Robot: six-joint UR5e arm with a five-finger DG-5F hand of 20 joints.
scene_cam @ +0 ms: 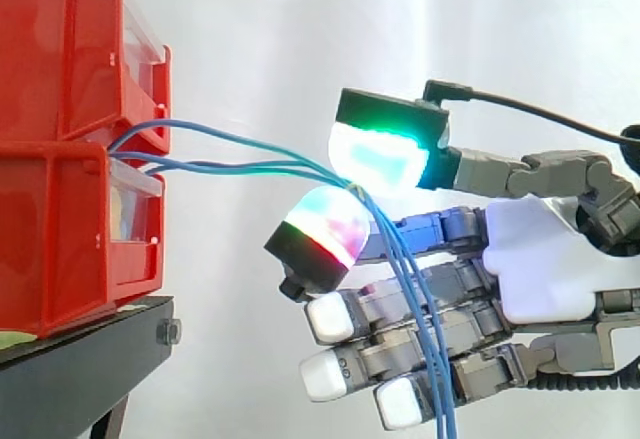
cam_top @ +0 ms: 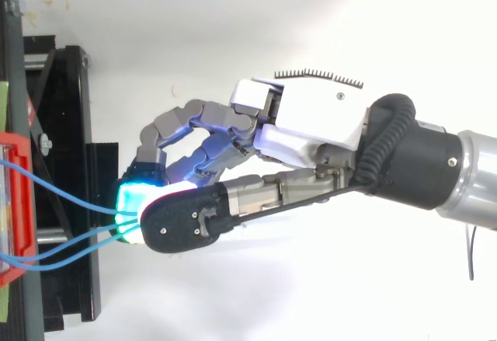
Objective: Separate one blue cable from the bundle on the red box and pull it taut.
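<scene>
**Hand pinching blue cables off the bins, strands slack**

Hidden/unclear:
- The cables (scene_cam: pixel 215 166) vanish into the seam between the 2 stacked red bins (scene_cam: pixel 60 239), so their fixed ends can't be seen.
- Their free ends run off the bottom edge of the side view.
- From the side the contact spot is lost in the pad glow. From the top the thumb lies over it.
- Can't tell whether 1 strand or all 3 sit between the pads.

Fingers:
- The hand (scene_cam: pixel 550 259) is level with the bins and apart from them, fingertips pointing at them.
- The thumb pad (scene_cam: pixel 385 149), green/cyan, sits on top. 1 finger pad (scene_cam: pixel 320 229), red/magenta/cyan, sits under it. The 2 are closed together on the cables.
- The other fingers are stretched out loosely below the pinch, with white pads. No contact visible.
- In the side view the hanging strands cross in front of these fingers.

Cables:
- 3 thin blue strands leave the front of the bins and converge at the pinch.
- From the side, the top strand bows upward and the lower 2 run close together, near level.
- From the top they fan out toward the bins (cam_top: pixel 15 201), 1 apart and 2 close (cam_top: pixel 62 189).
- All are gently curved, none straight.
- Past the pinch they drop steeply, sloping away from the bins.

The bins sit on a black stand (scene_cam: pixel 80 359), with a white curtain (scene_cam: pixel 260 39) behind.
</scene>
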